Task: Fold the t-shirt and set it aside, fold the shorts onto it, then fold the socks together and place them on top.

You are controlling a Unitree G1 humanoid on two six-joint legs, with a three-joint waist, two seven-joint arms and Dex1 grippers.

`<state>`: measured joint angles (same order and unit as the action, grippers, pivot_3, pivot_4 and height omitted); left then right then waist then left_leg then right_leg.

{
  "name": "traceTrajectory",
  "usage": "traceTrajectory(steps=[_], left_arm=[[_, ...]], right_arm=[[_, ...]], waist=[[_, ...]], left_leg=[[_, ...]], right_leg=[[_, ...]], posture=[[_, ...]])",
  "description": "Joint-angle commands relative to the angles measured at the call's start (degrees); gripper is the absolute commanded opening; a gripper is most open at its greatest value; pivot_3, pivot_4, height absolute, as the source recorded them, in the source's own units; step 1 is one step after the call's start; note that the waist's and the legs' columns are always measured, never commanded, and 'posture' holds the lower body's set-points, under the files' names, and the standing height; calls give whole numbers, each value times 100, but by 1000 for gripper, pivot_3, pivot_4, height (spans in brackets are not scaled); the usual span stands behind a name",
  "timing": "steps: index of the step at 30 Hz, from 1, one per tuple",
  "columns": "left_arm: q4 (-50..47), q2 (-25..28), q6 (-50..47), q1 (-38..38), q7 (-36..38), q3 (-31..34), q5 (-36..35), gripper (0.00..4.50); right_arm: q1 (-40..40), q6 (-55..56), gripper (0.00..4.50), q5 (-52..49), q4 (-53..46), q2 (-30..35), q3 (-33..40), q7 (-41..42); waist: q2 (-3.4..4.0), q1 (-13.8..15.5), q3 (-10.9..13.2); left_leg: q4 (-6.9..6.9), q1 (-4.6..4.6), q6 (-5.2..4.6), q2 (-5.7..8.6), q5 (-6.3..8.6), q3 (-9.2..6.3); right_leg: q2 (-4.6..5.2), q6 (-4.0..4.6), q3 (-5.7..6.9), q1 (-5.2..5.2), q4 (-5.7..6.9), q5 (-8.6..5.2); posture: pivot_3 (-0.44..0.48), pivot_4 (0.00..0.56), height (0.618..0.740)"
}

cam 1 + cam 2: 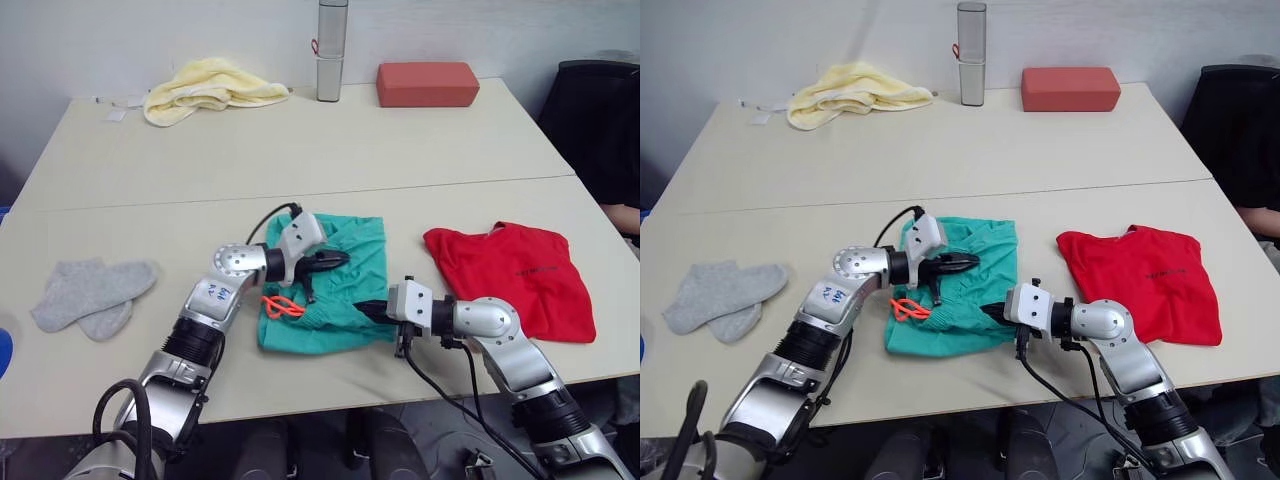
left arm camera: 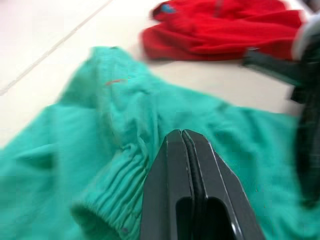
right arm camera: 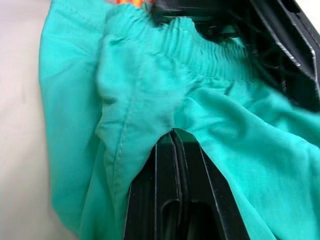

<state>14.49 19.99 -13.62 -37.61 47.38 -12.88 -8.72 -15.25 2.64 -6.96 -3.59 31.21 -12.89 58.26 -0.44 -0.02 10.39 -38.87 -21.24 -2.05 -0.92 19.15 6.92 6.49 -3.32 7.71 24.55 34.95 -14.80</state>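
The shorts (image 1: 335,290) lie crumpled at the near middle of the table (image 1: 300,160), orange drawstring (image 1: 281,306) spilling out at their left edge. The right gripper (image 3: 172,134) is clamped on a fold at their near right edge — fingers pressed together on the teal cloth. The left gripper (image 2: 182,135) moves over the shorts near the waistband, fingers closed on nothing. The t-shirt (image 1: 512,278) lies folded to the right, the socks (image 1: 92,292) to the left. Farther back — a yellow towel (image 1: 210,86), a grey cylinder (image 1: 331,50) and a brick-red block (image 1: 427,84).
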Motion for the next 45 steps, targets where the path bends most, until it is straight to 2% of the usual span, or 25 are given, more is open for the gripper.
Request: traceTrajectory(steps=[1,6,11,13,16,18,21,24,27,31,35,39,45], left_arm=[[28,279,93,63,-174,307,139,30],[118,473,303,269,-341,415,344,30],[48,374,579,310,-262,862,-110,30],[-156,370,683,315,152,1087,-552,30],[-258,650,707,209,445,1299,-709,30],[-396,862,493,31,825,1493,-1084,30],[-702,946,51,-147,1527,1381,-1608,30],[-637,665,61,-189,1641,876,-1354,30],[-198,185,201,-179,1339,400,-873,30],[320,-149,452,-98,1031,-25,-295,30],[845,-258,620,-66,406,-135,264,30],[1119,-192,730,77,-11,61,447,30],[819,20,863,453,192,326,221,30]], right_arm=[[-10,209,0,-45,-88,-2,68,-33],[-69,335,0,-188,-165,-74,65,22],[8,564,0,-503,-198,-120,204,105],[-24,512,0,-627,-215,-111,288,80],[-134,406,0,-768,-210,-181,351,1],[-243,217,0,-848,-176,-354,361,-162],[-388,114,0,-817,34,-602,217,-216],[-429,164,0,-664,342,-824,71,-246],[-457,338,0,-500,573,-941,-115,-145],[-432,485,0,-307,829,-928,-277,-54],[-406,271,0,-446,913,-1043,-38,-326],[-198,261,0,-585,799,-779,203,-226],[100,266,0,-870,818,-308,614,65]], waist=[[0,-1,0],[0,5,0],[-1,46,0],[-1,30,0],[-1,10,0],[-2,-11,1],[-3,-12,2],[-1,39,1],[-2,77,1],[-2,49,1],[-2,-12,1],[-2,-7,1],[-2,-25,1]], left_leg=[[0,0,0,0,0,0],[-2,0,-1,0,1,-1],[-14,-6,-5,1,3,-5],[-14,-5,-4,1,3,-5],[-14,-4,-3,0,4,-5],[-14,-3,-2,0,3,-5],[-15,-3,2,-1,1,-4],[-17,-2,-3,4,3,-5],[-23,-4,-13,9,4,-4],[-23,-7,-18,10,3,1],[-21,-5,-16,4,2,0],[-22,-4,-17,4,3,-1],[-22,5,-16,4,5,-1]], right_leg=[[0,0,0,0,3,0],[2,0,1,-2,7,0],[6,-1,5,-3,7,1],[6,-1,5,-2,7,1],[6,-1,5,-2,10,1],[6,-1,6,-2,13,1],[4,1,7,-1,22,0],[6,-2,7,-10,30,1],[3,-12,5,-16,20,7],[-2,-16,1,-13,17,9],[-2,-14,1,-11,22,8],[4,-13,1,-11,23,7],[8,-13,-3,-14,14,7]], posture=[[0,150,740],[0,150,740],[0,150,740],[0,150,740],[0,150,740],[0,150,740],[0,150,740],[0,150,740],[0,150,740],[0,150,740],[0,150,740],[0,150,740],[0,150,740]])
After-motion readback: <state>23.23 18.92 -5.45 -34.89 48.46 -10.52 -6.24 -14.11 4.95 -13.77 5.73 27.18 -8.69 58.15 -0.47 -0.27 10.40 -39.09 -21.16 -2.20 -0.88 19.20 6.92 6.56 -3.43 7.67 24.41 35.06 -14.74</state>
